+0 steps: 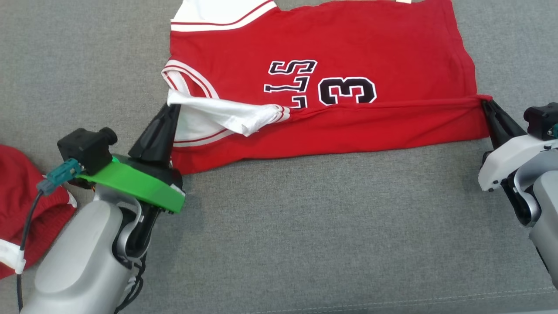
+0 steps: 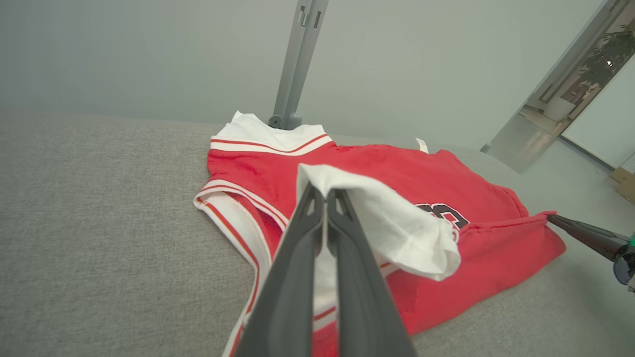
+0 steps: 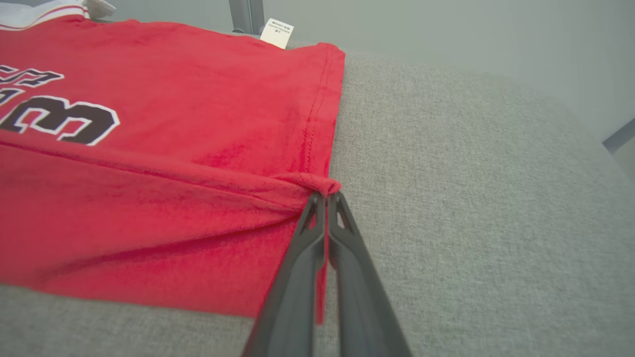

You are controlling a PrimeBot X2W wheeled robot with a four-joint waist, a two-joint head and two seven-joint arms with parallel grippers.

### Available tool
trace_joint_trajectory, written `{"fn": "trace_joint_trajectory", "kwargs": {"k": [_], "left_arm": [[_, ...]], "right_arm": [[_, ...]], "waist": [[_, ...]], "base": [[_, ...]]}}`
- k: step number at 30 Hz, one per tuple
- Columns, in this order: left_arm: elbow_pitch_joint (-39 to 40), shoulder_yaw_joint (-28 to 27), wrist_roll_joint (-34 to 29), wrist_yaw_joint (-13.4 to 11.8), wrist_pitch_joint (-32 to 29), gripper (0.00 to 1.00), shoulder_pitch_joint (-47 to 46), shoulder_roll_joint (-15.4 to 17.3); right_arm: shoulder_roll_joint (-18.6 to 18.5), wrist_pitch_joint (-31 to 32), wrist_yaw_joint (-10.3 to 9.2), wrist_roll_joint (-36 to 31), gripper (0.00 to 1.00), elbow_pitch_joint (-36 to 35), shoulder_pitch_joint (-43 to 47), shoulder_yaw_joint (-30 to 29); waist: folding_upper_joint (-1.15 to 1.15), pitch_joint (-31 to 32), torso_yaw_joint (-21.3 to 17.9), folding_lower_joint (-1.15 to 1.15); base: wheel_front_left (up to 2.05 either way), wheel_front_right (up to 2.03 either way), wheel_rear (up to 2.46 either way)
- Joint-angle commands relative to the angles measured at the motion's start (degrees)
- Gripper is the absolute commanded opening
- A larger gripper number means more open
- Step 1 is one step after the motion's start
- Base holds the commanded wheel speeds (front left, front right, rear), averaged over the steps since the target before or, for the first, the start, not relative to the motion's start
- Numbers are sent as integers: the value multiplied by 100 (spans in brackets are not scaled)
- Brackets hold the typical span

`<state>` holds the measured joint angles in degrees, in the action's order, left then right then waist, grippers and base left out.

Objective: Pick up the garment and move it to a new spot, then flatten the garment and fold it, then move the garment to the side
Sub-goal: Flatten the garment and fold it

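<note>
The left hand [image 1: 173,108], fingers pressed together, pinches the white armhole flap [image 1: 226,115] of a red knit basketball jersey with white trim [image 1: 348,48]. The right hand [image 1: 486,104], likewise clamped, pinches its red hem corner. The near edge stretches taut, side to side, between them. The rest lies flat on the grey fabric worktop [image 1: 305,226], beyond both hands, so the fold probably carries forward.

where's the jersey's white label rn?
Right wrist view, top centre: the white label pokes from the far edge of the jersey, beside the grey post.
</note>
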<state>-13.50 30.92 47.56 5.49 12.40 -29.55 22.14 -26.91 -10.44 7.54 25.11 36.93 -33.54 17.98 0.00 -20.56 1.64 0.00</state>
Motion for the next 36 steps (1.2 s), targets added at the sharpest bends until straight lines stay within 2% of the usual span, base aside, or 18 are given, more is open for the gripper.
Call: {"fn": "trace_joint_trajectory", "kwargs": {"k": [1, 12, 13, 14, 15, 16, 21, 26, 32, 33, 36], "left_arm": [[-58, -44, -98, 8, 72, 0, -142, -21], [-982, -162, -515, 45, 261, 0, -774, -245], [-1039, -200, -515, 41, 269, 4, -801, -285], [-1083, -235, -541, 37, 276, 36, -822, -316], [-1107, -274, -574, 34, 284, 82, -841, -354], [-1136, -327, -597, 8, 289, 100, -836, -400], [-993, -659, -623, -38, 279, 100, -468, -582], [-783, -773, -200, -130, 54, 100, 115, -667], [-410, -840, 201, -751, -675, 100, 901, -655], [-410, -840, 201, -751, -675, 100, 901, -655], [-311, -859, 371, -972, -935, 100, 1115, -686]], "right_arm": [[-5, -62, -10, -31, 0, 40, -89, 11], [155, -447, -10, -337, 0, 389, -798, 211], [157, -458, -10, -354, 0, 409, -828, 203], [162, -467, -10, -377, 27, 427, -862, 180], [175, -469, -10, -388, 93, 436, -886, 151], [194, -473, -10, -421, 100, 389, -912, 85], [266, -470, -10, -671, 100, -39, -594, -435], [408, -470, -10, -956, 100, -551, -11, -1014], [622, -471, -9, -1098, 100, -882, 567, -1418], [622, -471, -9, -1098, 100, -882, 567, -1418], [709, -471, -10, -1096, 100, -922, 717, -1465]], "waist": [[0, -94, 26, 0], [0, -494, -30, 0], [0, -512, -30, 0], [0, -523, -29, 0], [0, -529, -25, 0], [0, -529, -23, 0], [0, -446, -23, 0], [0, -306, -39, 0], [0, -204, -55, 0], [0, -204, -55, 0], [0, -180, -56, 0]], "base": [[0, 0, 0], [0, 0, 0], [0, 0, 0], [0, 0, 0], [0, 0, 0], [0, 0, 0], [0, 0, 0], [0, 0, 0], [0, 0, 0], [0, 0, 0], [0, 0, 0]]}}
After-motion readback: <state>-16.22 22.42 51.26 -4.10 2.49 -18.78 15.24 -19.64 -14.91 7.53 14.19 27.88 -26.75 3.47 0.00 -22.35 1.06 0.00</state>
